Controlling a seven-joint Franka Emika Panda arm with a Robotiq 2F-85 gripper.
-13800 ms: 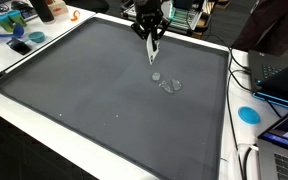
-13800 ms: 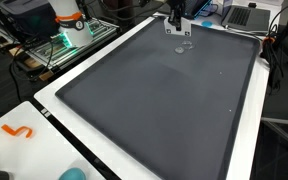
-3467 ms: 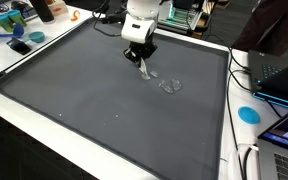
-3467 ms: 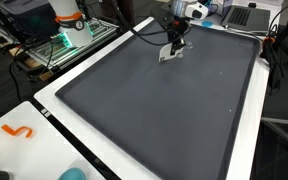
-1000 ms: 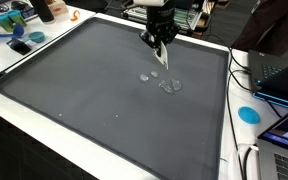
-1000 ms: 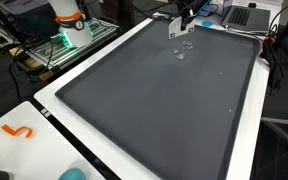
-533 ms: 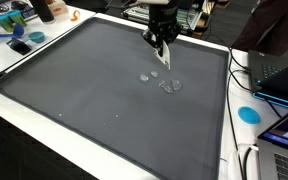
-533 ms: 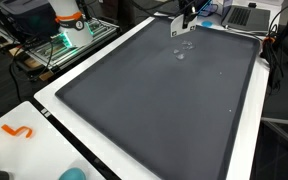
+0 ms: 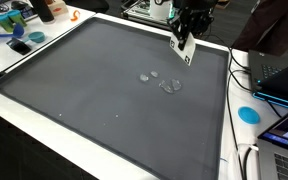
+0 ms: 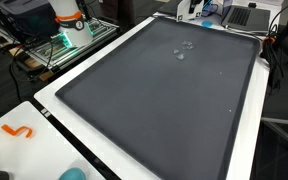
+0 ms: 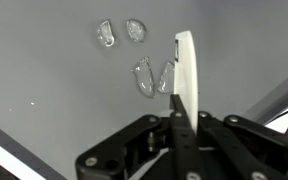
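Four faint clear pieces (image 11: 144, 75), tool (image 11: 179, 120) clamping white strip (image 11: 186, 70)

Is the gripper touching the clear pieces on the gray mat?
No: in an exterior view the gripper hangs near the far edge of the gray mat, apart from the clear pieces.

High and angled down across the dark mat (image 9: 84, 85) from one long side in an exterior view. Farther back at a corner, facing along the mat (image 10: 154, 100). On the wrist, close overhead, looking past the gripper (image 11: 180, 128) and its clamped white strip (image 11: 185, 65). Shared by all three: the clear pieces (image 9: 160, 80).
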